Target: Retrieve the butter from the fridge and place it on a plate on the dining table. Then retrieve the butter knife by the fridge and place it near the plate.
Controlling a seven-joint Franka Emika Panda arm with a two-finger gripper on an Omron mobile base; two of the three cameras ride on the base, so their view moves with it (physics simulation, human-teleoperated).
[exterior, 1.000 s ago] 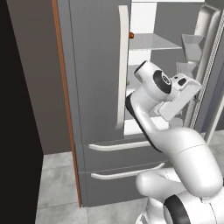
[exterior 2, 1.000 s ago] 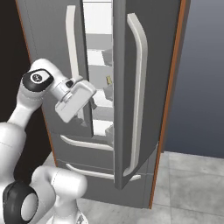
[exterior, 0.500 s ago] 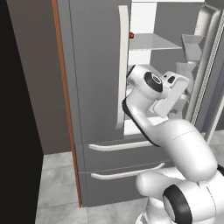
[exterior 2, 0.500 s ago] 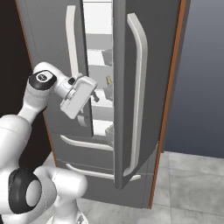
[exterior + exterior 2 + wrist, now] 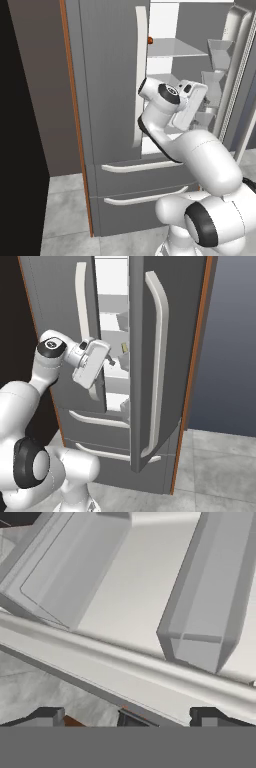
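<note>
The right base view shows the butter (image 5: 124, 348) on a shelf inside the open fridge (image 5: 165, 316), just beyond the gripper (image 5: 111, 360); the hand view shows grey door bins (image 5: 205, 607); jaws spread wide, holding nothing.

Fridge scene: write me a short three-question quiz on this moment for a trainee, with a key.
1. True or false: both upper doors of the fridge are shut.
2. Pick one: the jaws stand A) wide open, B) half shut, C) fully shut.
3. Fill in: the small reddish-brown round item sits on a glass ___ inside the fridge.
Key: 1 false, the right door is open; 2 A; 3 shelf.
</note>
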